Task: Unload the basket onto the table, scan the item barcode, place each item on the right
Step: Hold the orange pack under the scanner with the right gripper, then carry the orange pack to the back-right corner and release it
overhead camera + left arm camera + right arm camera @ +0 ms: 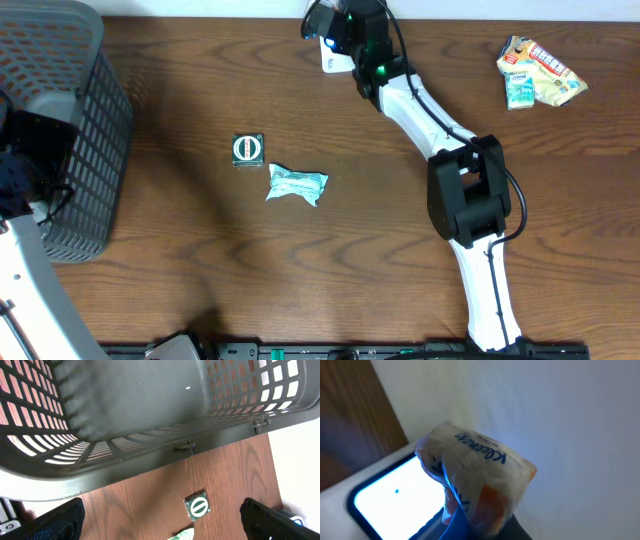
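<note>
From where I stand, the right fingers (517, 532) are clamped nearly shut on a small Kleenex pack (475, 480). They hold it at the far edge of the table (400, 250), just above the white scanner (395, 495) with its lit window. The pack's printed face is towards the wrist camera, and I cannot see the barcode from here. The pack looks light and soft, a wad of tissue in thin glossy film. I'd expect it to squash under the pinch, and it could slide or twist if the grip is slack. The best hold is probably across the short end or the narrow sides, which leaves the broad flat face free and unwrinkled to turn to the scanner. Creased film over the code might spoil the reading. The left fingers (55, 522) stand wide open with nothing in them, hovering by the mouth of the grey basket (70, 150). A green-labelled packet (247, 149), a pale blue packet (296, 185) and some snack packets (540, 72) lie on the table, well apart from the scanner.
</note>
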### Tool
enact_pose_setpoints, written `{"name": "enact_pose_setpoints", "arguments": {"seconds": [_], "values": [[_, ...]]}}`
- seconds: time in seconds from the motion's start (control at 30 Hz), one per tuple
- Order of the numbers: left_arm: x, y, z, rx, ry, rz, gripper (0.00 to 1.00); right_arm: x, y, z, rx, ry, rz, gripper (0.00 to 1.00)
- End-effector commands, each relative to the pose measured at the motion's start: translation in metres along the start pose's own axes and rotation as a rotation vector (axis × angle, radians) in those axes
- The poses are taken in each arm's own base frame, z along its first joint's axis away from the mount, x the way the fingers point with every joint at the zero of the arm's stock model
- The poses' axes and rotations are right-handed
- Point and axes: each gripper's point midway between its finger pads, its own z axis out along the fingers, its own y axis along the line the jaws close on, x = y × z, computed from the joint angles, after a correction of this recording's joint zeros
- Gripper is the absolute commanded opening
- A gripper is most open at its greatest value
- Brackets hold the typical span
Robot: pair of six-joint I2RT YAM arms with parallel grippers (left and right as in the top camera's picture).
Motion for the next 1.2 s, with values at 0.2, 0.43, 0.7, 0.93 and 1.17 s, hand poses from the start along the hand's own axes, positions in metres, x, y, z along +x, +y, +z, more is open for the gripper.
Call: {"name": "enact_pose_setpoints", "arguments": {"seconds": [0.2, 0.43, 0.7, 0.93, 1.17], "values": [[-0.001, 0.001, -0.001, -0.006, -0.005, -0.005, 0.98, 0.010, 0.014, 0.004, -0.064, 0.005, 0.087, 0.01], [-0.001, 0.001, -0.001, -0.006, -0.005, -0.005, 0.98, 0.016, 0.022, 0.003, -0.095, 0.035, 0.082, 0.01], [-0.001, 0.001, -0.001, -0.006, -0.005, -0.005, 0.98, 0.024, 0.026, 0.003, -0.111, 0.069, 0.097, 0.01], [-0.001, 0.001, -0.001, -0.005, -0.006, -0.005, 0.97, 0.027, -0.016, -0.006, -0.015, 0.098, 0.226, 0.01], [-0.001, 0.001, -0.001, -0.006, -0.005, -0.005, 0.98, 0.077, -0.094, -0.038, 0.078, 0.170, 0.424, 0.01]]}}
